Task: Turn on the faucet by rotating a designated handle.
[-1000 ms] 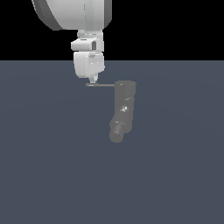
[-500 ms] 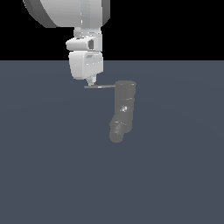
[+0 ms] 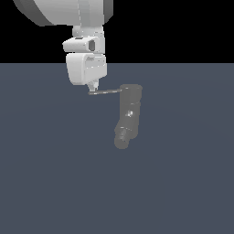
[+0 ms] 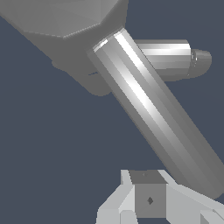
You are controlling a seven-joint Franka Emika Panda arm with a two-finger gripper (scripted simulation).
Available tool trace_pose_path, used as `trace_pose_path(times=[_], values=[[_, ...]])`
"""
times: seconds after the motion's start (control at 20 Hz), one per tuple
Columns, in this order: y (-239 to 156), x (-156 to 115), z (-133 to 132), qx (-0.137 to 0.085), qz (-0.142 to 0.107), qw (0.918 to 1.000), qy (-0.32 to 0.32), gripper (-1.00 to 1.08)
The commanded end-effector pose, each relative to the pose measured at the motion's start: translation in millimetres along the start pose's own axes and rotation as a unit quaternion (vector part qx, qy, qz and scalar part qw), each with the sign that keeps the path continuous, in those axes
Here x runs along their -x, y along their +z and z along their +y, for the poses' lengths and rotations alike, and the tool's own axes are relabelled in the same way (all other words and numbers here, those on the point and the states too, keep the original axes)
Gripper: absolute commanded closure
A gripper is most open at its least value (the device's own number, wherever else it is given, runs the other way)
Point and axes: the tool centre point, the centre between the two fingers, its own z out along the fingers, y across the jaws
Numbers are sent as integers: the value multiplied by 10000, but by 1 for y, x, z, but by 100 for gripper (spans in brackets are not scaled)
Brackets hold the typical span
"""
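Exterior view: fingers [image 3: 94, 87] at handle [image 3: 106, 92] tip

Exterior view: taken from some distance, level and slightly raised, horizon seen above mid-frame; faucet [image 3: 128, 116] near centre, handle [image 3: 106, 92] pointing toward 9 o'clock. Wrist view: taken very close, handle [image 4: 153, 109] filling the frame. Faucet and handle are shared by both views.

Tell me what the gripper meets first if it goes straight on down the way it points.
Probably the handle: the gripper points downward right at the lever's free end, away from the faucet body. Depth is unclear, so it might slip past to the floor.
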Motion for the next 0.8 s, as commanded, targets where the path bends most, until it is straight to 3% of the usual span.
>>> trace_pose_path(times=[0.0, 0.75], values=[[0, 0, 0, 1, -2, 10000, 2, 108], [0, -32, 35, 6, -1, 10000, -15, 108]])
